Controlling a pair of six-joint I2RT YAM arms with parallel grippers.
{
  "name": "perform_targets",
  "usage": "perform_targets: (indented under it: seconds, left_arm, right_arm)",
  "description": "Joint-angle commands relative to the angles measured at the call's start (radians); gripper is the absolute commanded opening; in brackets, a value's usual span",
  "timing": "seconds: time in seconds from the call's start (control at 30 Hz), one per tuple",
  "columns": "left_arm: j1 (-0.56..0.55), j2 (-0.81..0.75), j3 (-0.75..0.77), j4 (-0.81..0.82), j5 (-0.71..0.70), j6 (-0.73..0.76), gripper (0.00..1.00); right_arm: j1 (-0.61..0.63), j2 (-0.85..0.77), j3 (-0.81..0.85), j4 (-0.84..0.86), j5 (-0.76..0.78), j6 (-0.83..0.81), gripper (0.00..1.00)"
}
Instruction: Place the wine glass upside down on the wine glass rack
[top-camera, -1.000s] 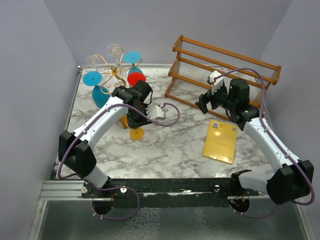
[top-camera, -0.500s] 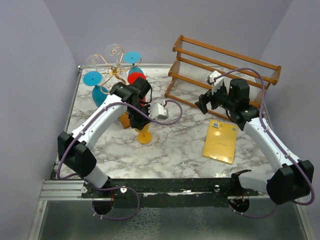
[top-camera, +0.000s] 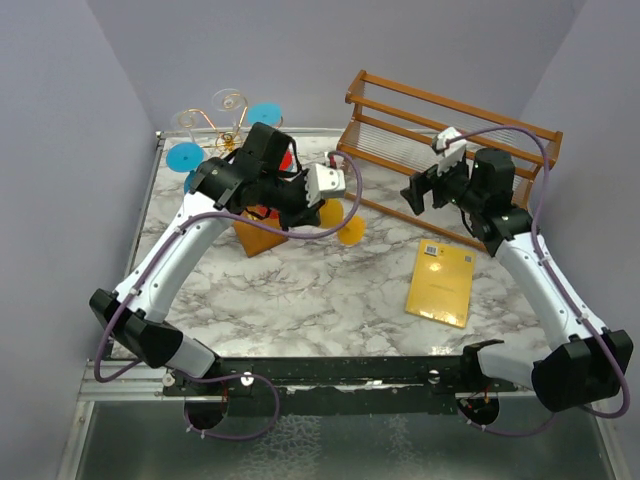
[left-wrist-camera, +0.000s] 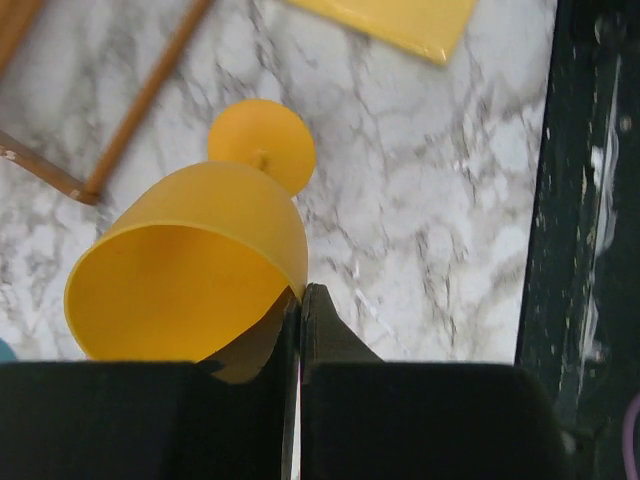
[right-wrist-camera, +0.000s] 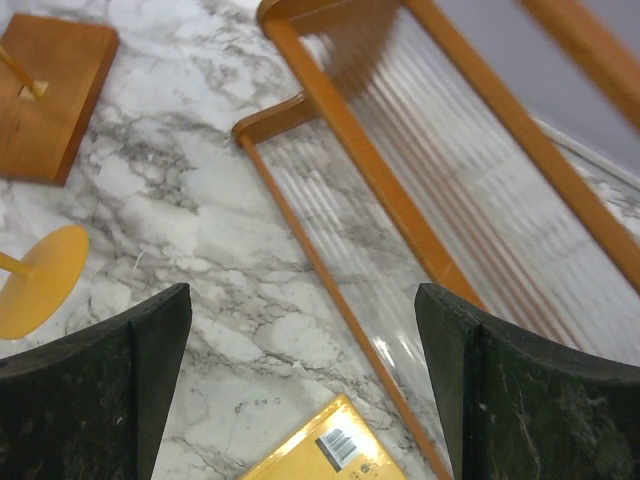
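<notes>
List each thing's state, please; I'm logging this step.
wine glass: tipped sideways, rim pinched by left tool.
left tool: shut on the glass rim.
right tool: open, empty.
wine glass rack: upright, wine glass not yet on it.
yellow booklet: lying flat.
slatted rack: standing upright.

Left wrist view: left gripper (left-wrist-camera: 300, 310) masks the lower rim of the wine glass (left-wrist-camera: 200, 260). Overhead: the bowl is hidden, and so is the post of the wine glass rack (top-camera: 258, 238). Right wrist view: yellow book (right-wrist-camera: 325, 450) cropped by the bottom edge.
</notes>
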Motion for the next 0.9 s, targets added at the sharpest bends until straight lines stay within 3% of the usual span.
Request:
perform_targets:
  seconds: [0.0, 0.13, 0.33, 0.53, 0.87]
  left_arm:
    - [-0.003, -0.041, 0.082, 0.308, -0.013, -0.280, 0.00]
    - [-0.003, -0.063, 0.123, 0.488, -0.099, -0.397, 0.00]
    - [-0.003, -0.042, 0.201, 0.586, -0.177, -0.526, 0.00]
    - [-0.003, -0.047, 0.191, 0.635, -0.149, -0.608, 0.00]
    - [-0.003, -0.069, 0.162, 0.652, -0.131, -0.618, 0.00]
  right_arm:
    - [-0.029, -0.031, 0.137, -0.030, 0.079, 0.097, 0.91]
    - [-0.029, 0.002, 0.249, -0.086, -0.039, 0.104, 0.86]
    - [-0.029, 0.063, 0.417, -0.151, -0.223, 0.145, 0.77]
    - [-0.024, 0.158, 0.518, -0.166, -0.277, 0.234, 0.70]
    - [-0.015, 0.225, 0.553, -0.138, -0.375, 0.322, 0.62]
